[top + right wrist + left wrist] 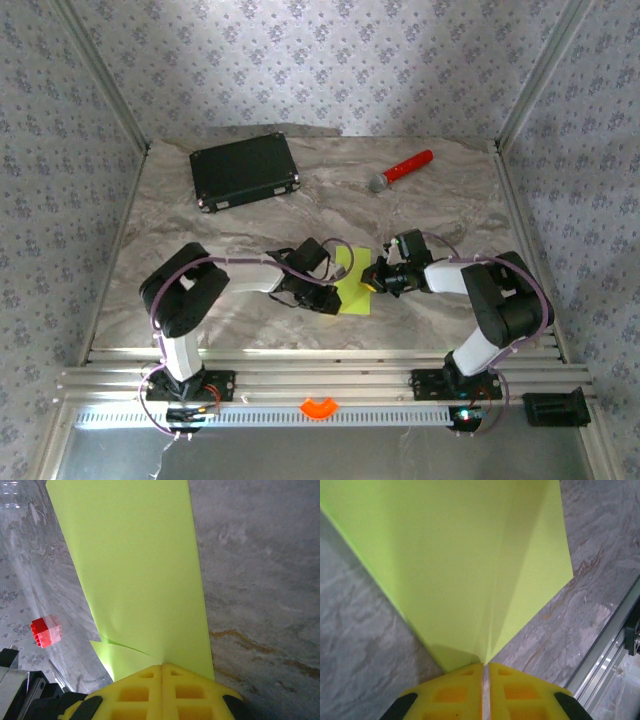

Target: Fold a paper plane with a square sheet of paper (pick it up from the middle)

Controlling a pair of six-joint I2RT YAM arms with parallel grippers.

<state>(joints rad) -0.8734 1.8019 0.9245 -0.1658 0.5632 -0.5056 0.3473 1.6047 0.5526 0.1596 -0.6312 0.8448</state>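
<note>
Pinched by the right gripper (162, 665) at 3 o'clock, the thin lime-green square sheet of paper (353, 290) looks creased but not yet dart-shaped.

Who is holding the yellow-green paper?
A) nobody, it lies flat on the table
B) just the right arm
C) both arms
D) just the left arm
B: the left gripper has its jaws slightly open at a corner of the sheet of paper, but the right gripper has its jaws shut on the sheet.
</note>
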